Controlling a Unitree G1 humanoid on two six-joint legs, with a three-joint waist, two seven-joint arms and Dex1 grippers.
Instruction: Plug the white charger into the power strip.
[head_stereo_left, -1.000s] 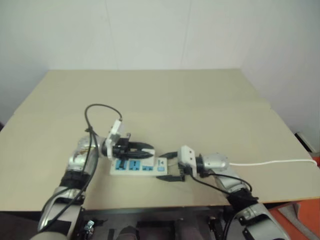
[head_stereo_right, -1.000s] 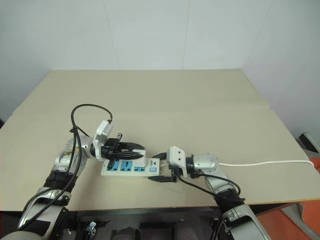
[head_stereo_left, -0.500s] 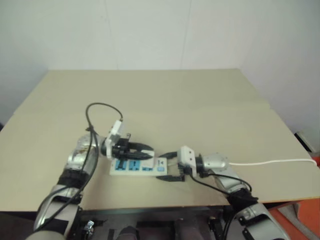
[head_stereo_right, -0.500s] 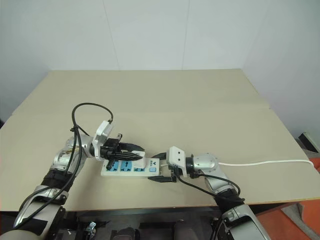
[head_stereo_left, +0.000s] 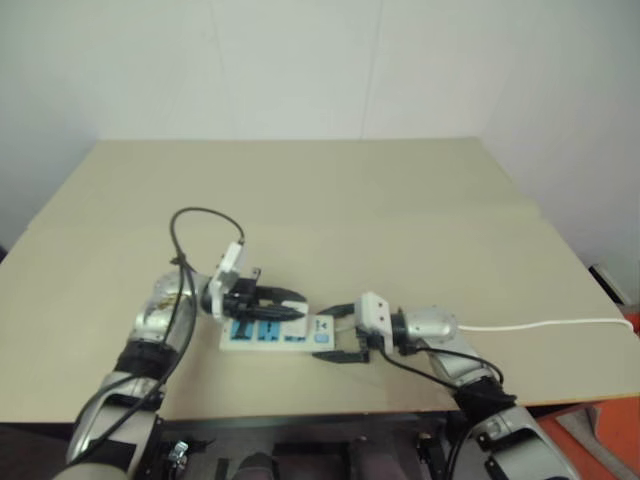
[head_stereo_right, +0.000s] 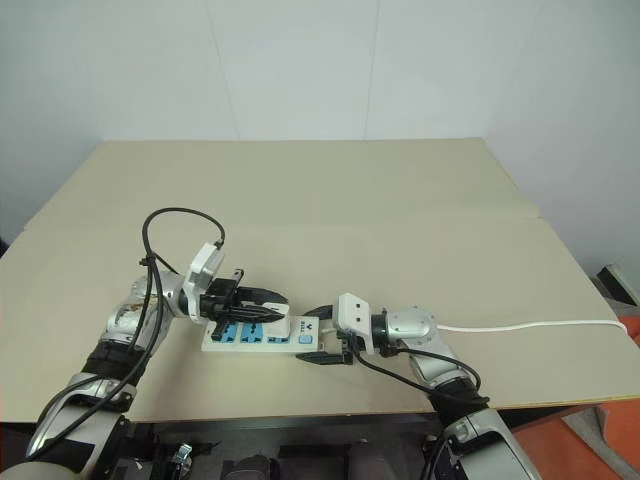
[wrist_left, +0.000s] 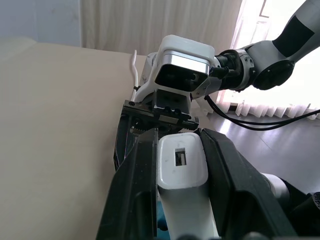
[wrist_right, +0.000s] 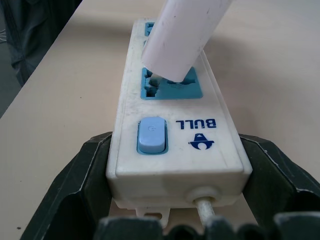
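Before me: one beige table (head_stereo_right: 400, 200), matte top; plain white walls (head_stereo_right: 300, 60) behind; pale curtains (wrist_left: 150, 25), daylit, beyond my left wrist.

The white charger (wrist_right: 182, 37) is tilted over the blue socket nearest the switch of the power strip (wrist_right: 175, 150), which lies flat on the table.
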